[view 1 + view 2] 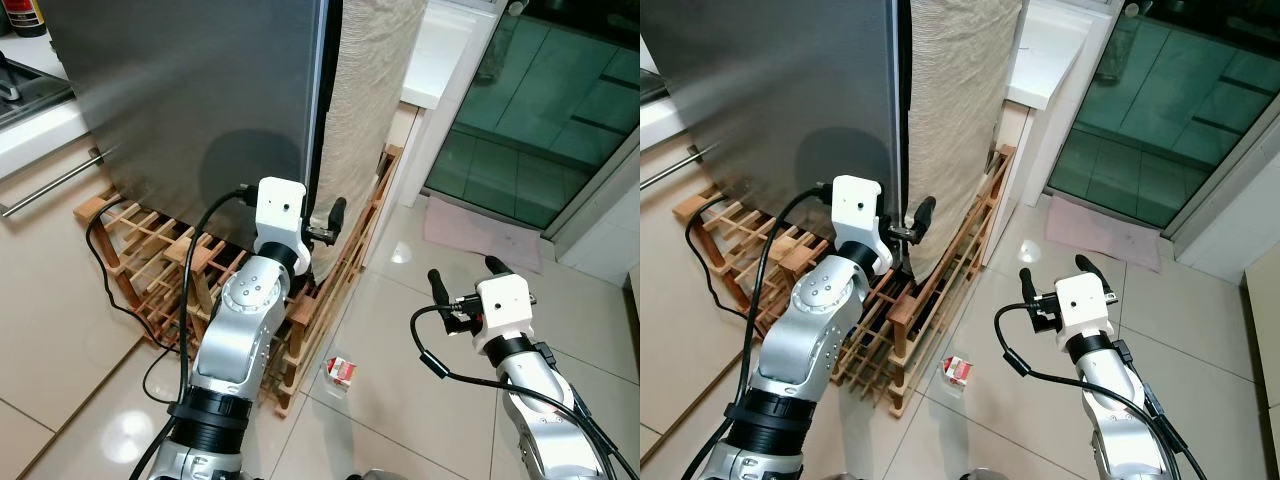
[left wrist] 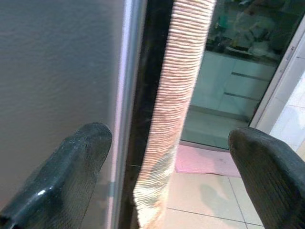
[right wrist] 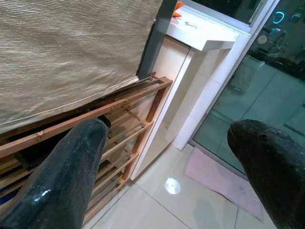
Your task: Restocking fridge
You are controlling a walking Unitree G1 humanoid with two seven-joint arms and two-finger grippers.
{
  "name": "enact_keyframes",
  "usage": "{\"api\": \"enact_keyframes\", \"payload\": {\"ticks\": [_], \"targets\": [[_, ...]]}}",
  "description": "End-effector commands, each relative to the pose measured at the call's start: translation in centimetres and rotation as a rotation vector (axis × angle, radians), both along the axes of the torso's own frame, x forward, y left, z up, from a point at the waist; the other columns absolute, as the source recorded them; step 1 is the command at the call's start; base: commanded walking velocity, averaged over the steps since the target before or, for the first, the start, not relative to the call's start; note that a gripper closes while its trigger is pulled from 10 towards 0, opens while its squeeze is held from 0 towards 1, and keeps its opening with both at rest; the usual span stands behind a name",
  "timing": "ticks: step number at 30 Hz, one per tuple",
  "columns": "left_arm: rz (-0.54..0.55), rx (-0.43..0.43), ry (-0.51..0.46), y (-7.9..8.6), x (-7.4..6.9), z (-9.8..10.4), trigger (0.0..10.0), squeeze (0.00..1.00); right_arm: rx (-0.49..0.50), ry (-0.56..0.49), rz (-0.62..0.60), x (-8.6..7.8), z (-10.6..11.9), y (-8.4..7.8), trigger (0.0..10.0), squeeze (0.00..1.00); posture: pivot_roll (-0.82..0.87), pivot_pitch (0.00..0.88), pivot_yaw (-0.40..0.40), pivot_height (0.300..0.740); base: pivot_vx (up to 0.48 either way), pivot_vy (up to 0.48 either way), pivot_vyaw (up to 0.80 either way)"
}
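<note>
- Floor (image 1: 400,400): glossy pale tiles, with a small red-and-white carton (image 1: 341,371) lying on it just beside the corner of the wooden rack, between the two arms
- Right gripper (image 1: 468,270): raised over bare floor, well apart from the fridge; fingers spread wide, holding nothing and touching nothing
- Left gripper (image 1: 322,224): lifted to the front edge of the fridge door; one black finger (image 2: 71,171) lies against or just in front of the grey door face, the other (image 2: 271,176) stands out beyond the cloth; jaws wide apart, nothing clamped between them; actual contact with the door cannot be told
- Black cable (image 1: 120,290): trails from the foot of the fridge down across the rack to the floor
- Wooden rack (image 1: 160,270): slatted, low, standing at the foot of the fridge
- Fridge (image 1: 190,90): tall grey brushed-metal door, shut, with a dark gap along its edge
- Beige ribbed cloth (image 1: 370,90): hangs down just beside that gap
- Cabinet drawer (image 1: 50,190): pale front with a metal bar handle, on the robot's left
- White counter (image 1: 440,50): beyond the cloth
- Pink mat (image 1: 480,235): on the floor before a glass door (image 1: 540,110)
</note>
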State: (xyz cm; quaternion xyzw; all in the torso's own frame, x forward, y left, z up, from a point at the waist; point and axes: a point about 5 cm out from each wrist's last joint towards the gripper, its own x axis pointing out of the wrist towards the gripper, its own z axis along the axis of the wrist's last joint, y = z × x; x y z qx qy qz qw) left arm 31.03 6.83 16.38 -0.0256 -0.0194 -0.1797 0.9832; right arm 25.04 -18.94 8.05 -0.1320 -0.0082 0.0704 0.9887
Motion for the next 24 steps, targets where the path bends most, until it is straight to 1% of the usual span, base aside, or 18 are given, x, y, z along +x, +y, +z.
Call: {"api": "enact_keyframes", "payload": {"ticks": [1,6,7,8,9,10,11,12,14,17,19,21,23,24], "targets": [[-0.048,-0.001,-0.02,-0.9,-0.4,0.6,10.0,0.0,-0.008,-0.013,-0.02,-0.2,0.2,-0.6,10.0,0.0,-0.11,0.014,-0.07,0.732,0.0,0.0,0.0],[-0.057,0.006,-0.019,-1.2,-0.4,0.4,10.0,0.0,-0.007,-0.013,-0.023,-0.2,0.1,-0.6,10.0,0.0,-0.11,0.017,-0.07,0.732,0.0,0.0,0.0],[-0.06,0.009,-0.018,-1.5,-0.3,0.3,10.0,0.0,-0.006,-0.013,-0.022,-0.2,0.1,-0.5,10.0,0.0,-0.11,0.019,-0.07,0.732,0.0,0.0,0.0],[-0.069,0.019,-0.02,-2.2,-0.1,0.2,10.0,0.0,-0.005,-0.013,-0.022,-0.2,0.1,-0.5,10.0,0.0,-0.11,0.02,-0.069,0.732,0.0,0.0,0.0],[-0.069,0.019,-0.02,-2.2,-0.1,0.2,10.0,0.0,-0.005,-0.013,-0.022,-0.2,0.1,-0.5,10.0,0.0,-0.11,0.02,-0.069,0.732,0.0,0.0,0.0],[-0.08,0.022,-0.013,-3.0,0.1,0.0,10.0,0.0,-0.005,-0.011,-0.02,-0.2,0.0,-0.5,10.0,0.0,-0.11,0.021,-0.07,0.732,0.0,0.0,0.0],[-0.08,0.022,-0.013,-3.0,0.1,0.0,10.0,0.0,-0.005,-0.011,-0.02,-0.2,0.0,-0.5,10.0,0.0,-0.11,0.021,-0.07,0.732,0.0,0.0,0.0],[-0.099,0.027,-0.015,-3.9,0.2,0.2,10.0,0.0,-0.005,-0.012,-0.017,-0.2,0.0,-0.3,10.0,0.0,-0.12,0.023,-0.067,0.732,0.0,0.0,0.0],[-0.103,0.029,-0.014,-4.4,0.4,0.2,10.0,0.0,-0.005,-0.014,-0.016,-0.2,0.1,-0.3,10.0,0.0,-0.12,0.023,-0.066,0.732,0.0,0.0,0.0],[-0.096,0.034,-0.01,-4.4,0.8,0.2,10.0,0.0,-0.005,-0.017,-0.019,-0.2,0.2,-0.4,10.0,0.0,-0.13,0.029,-0.065,0.732,0.0,0.0,0.0],[-0.076,0.048,-0.011,-4.1,1.4,0.2,10.0,0.0,-0.007,-0.015,-0.022,-0.3,0.1,-0.5,10.0,0.0,-0.13,0.033,-0.064,0.732,0.0,0.0,0.0],[-0.066,0.057,-0.01,-4.0,1.6,0.2,10.0,0.0,-0.008,-0.014,-0.023,-0.4,0.1,-0.5,10.0,0.0,-0.13,0.034,-0.064,0.732,0.0,0.0,0.0],[-0.04,0.07,-0.003,-3.6,1.9,0.1,10.0,0.0,-0.008,-0.013,-0.024,-0.5,0.1,-0.6,10.0,0.0,-0.13,0.037,-0.064,0.732,0.0,0.0,0.0],[0.002,0.1,0.016,-3.2,2.3,-0.2,10.0,0.0,-0.01,-0.011,-0.025,-0.5,0.1,-0.6,10.0,0.0,-0.13,0.039,-0.062,0.732,0.0,0.0,0.0]]}}
